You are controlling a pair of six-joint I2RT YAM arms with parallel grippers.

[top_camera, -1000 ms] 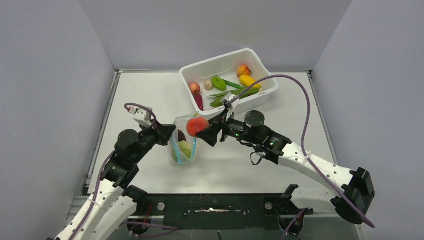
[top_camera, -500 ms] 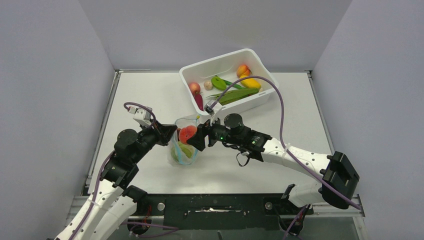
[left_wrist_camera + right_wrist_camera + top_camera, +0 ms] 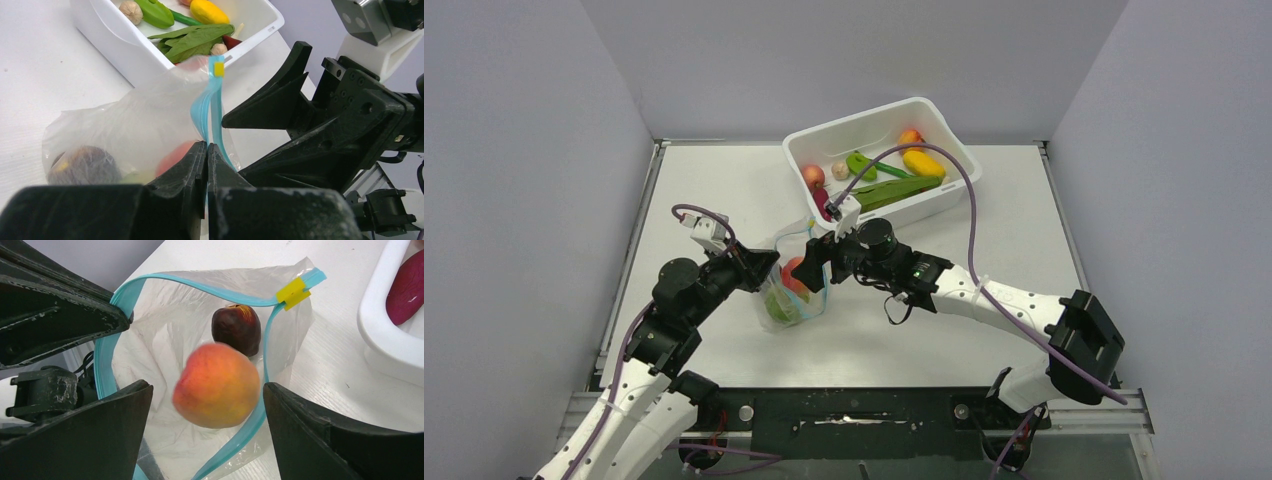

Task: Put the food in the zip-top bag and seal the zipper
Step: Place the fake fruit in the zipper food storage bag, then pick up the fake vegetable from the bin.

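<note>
Left gripper (image 3: 206,150) clamps the zipper (image 3: 212,95), holding the zip-top bag (image 3: 160,335) upright and gaping; right gripper (image 3: 206,390), jaws spread clear of the peach (image 3: 217,385), lets it fall inside.

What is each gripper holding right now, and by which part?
The left gripper pinches the bag by its blue rim strip. The right gripper holds nothing; the peach is free between its open jaws.
</note>
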